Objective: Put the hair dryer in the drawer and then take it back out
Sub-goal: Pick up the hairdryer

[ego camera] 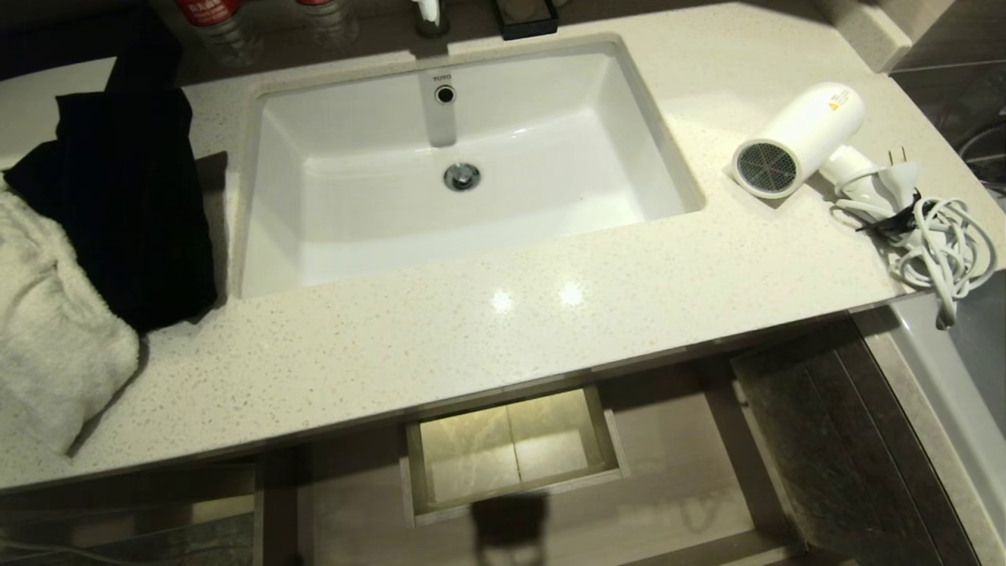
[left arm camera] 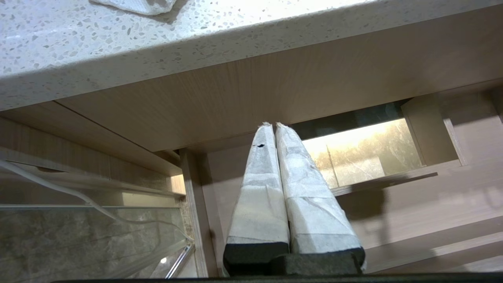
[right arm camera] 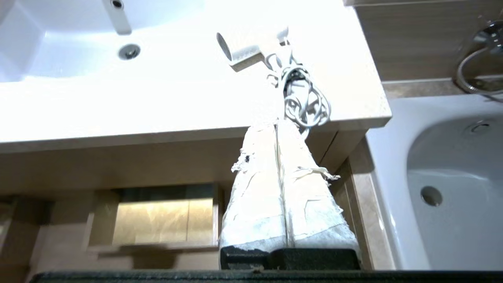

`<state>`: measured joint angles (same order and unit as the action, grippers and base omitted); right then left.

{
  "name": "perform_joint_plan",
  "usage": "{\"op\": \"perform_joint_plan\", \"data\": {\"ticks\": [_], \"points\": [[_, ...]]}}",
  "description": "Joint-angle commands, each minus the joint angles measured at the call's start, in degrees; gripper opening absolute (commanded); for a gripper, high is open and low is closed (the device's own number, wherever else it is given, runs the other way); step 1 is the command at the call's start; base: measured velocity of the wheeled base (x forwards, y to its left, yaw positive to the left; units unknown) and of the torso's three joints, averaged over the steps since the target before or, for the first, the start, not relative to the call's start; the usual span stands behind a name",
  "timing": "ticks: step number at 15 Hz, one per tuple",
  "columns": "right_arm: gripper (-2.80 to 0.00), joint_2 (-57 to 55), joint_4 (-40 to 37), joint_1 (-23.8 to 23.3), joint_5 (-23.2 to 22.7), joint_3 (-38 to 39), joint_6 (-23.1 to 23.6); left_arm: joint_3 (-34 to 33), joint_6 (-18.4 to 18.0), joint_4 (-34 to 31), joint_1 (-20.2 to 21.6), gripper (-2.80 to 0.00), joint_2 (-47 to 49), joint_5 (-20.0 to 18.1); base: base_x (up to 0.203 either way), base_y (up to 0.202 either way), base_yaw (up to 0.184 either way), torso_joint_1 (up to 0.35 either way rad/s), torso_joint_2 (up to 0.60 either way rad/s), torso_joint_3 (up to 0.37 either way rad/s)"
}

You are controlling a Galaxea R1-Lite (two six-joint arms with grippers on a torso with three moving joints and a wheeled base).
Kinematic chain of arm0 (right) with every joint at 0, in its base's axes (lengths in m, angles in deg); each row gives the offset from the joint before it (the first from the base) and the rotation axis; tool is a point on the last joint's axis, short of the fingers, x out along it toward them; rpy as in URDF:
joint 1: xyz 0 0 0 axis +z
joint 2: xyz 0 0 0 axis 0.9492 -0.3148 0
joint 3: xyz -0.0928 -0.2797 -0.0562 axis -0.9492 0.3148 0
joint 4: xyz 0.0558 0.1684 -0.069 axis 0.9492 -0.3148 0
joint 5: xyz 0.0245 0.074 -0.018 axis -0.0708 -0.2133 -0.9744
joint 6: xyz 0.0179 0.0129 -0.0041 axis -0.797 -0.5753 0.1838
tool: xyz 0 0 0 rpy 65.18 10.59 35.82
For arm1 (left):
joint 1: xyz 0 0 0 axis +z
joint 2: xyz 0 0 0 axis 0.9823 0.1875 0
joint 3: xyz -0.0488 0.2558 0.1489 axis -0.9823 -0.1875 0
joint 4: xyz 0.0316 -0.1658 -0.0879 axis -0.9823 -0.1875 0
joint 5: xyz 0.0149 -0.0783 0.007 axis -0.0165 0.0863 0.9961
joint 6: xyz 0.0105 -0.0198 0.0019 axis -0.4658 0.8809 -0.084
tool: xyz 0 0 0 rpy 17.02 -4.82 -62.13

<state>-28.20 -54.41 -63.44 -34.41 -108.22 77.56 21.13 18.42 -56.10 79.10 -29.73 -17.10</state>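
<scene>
Countertop (ego camera: 440, 330) with hair dryer (ego camera: 802, 137), well beyond clenched, empty right tool (right arm camera: 276, 125).

Head view: high, steep look down on countertop (ego camera: 471, 330) and sink (ego camera: 456, 165), open drawer (ego camera: 511, 456) below. Left wrist: low, under counter edge, facing drawer (left arm camera: 365, 157) close. Right wrist: lower front, facing up-forward; shares sink (right arm camera: 78, 39), drawer (right arm camera: 165, 220) with head.

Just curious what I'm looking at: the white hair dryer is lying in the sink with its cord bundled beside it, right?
Not quite. The hair dryer lies on the counter, to the right of the sink, not in it. The cord is indeed bundled beside it. The head view shows this plainly.
</scene>
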Motion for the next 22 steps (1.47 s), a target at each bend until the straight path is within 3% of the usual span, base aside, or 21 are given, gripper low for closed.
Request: {"op": "perform_joint_plan", "data": {"ticks": [1,5,6,7,8,10,11,13,17,18,22], "points": [[-2.8,-23.8,-8.7,-0.1,0.9,-14.3,-0.2,-0.1,0.0,0.0,0.0,-2.8,0.0,0.0,0.0,0.0,0.0,0.0,0.0,0.0],[-2.8,-45.4,-12.0,-2.9,2.7,-27.0,1.9,-0.1,0.0,0.0,0.0,-2.8,0.0,0.0,0.0,0.0,0.0,0.0,0.0,0.0],[-2.52,-49.0,-12.2,-4.3,1.3,-29.5,4.2,-0.1,-0.1,0.0,0.0,-2.8,0.0,0.0,0.0,0.0,0.0,0.0,0.0,0.0],[0.0,-52.2,-12.4,-6.6,-3.2,-31.6,7.2,-0.1,0.0,0.0,0.0,-2.8,0.0,0.0,0.0,0.0,0.0,0.0,0.0,0.0],[0.0,-55.3,-12.5,-10.0,-9.3,-33.4,13.0,0.0,0.0,0.0,0.0,-2.8,0.0,0.0,0.0,0.0,0.0,0.0,0.0,0.0],[0.0,-60.2,-12.4,-15.6,-14.7,-35.2,26.3,-0.1,0.0,0.0,0.0,-2.8,0.0,0.0,0.0,0.0,0.0,0.0,0.0,0.0],[0.0,-62.3,-12.1,-17.9,-17.1,-36.0,28.7,0.0,0.0,0.0,0.0,-2.8,0.0,0.0,0.0,0.0,0.0,0.0,0.0,0.0],[0.0,-66.4,-12.2,-21.2,-28.0,-38.3,30.1,0.0,-0.1,0.0,0.0,-2.8,0.0,0.0,0.0,0.0,0.0,0.0,0.0,0.0],[0.0,-72.9,-14.4,-23.2,-36.8,-46.0,30.6,-0.1,0.0,0.0,0.0,-2.8,0.0,0.0,0.0,0.0,0.0,0.0,0.0,0.0],[0.0,-73.8,-14.7,-23.0,-38.5,-46.2,31.7,0.0,0.0,0.0,0.0,-2.8,0.0,0.0,0.0,0.0,0.0,0.0,0.0,0.0],[0.0,-77.2,-14.9,-21.8,-37.8,-46.6,34.6,-0.1,0.0,0.0,0.0,-2.8,0.0,0.0,0.0,0.0,0.0,0.0,0.0,0.0]]}}
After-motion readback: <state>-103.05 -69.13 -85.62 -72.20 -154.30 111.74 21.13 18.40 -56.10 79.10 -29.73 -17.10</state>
